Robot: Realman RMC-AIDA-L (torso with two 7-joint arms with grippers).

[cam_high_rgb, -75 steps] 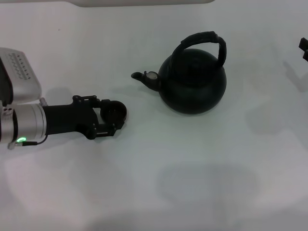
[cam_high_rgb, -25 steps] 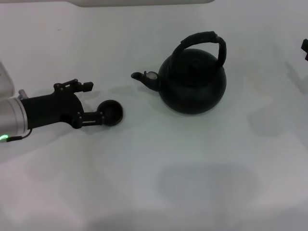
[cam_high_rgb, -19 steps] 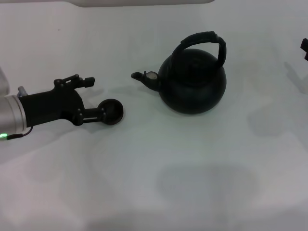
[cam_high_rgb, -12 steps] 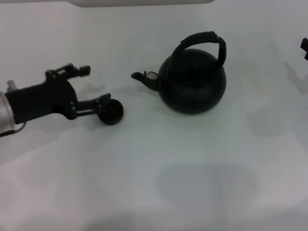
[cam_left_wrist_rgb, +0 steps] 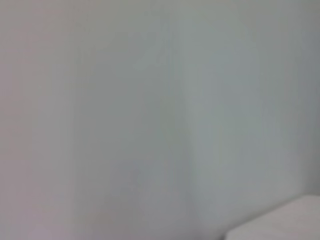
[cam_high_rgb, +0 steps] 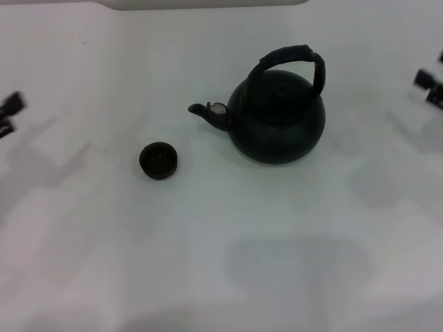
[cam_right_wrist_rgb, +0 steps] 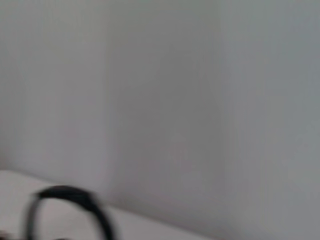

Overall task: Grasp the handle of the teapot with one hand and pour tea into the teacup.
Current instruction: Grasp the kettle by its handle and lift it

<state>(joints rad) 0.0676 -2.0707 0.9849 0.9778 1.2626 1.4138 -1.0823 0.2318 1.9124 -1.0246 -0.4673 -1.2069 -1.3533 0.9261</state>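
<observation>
A matte-black teapot (cam_high_rgb: 278, 117) stands upright on a white table (cam_high_rgb: 228, 263) in the head view, a little toward two o'clock from centre, its short spout (cam_high_rgb: 208, 112) pointing to nine o'clock with a pale spot at its base. The handle (cam_high_rgb: 294, 61), a thick wrapped black hoop, arches over the pot's top, with nothing gripping it; the right wrist view catches the same arch (cam_right_wrist_rgb: 70, 207) low in its picture against a plain pale wall. The teacup (cam_high_rgb: 158, 160), small, dark and handleless, sits on the table at about eight o'clock from the teapot, apart from it and below the line of the spout. Only the fingertips of the left gripper (cam_high_rgb: 8, 115) show at the nine o'clock edge, well away from the cup; that pincer is spread fully open. The right gripper (cam_high_rgb: 432, 88) shows as a blurred dark tip at the three o'clock edge, its state unreadable.
</observation>
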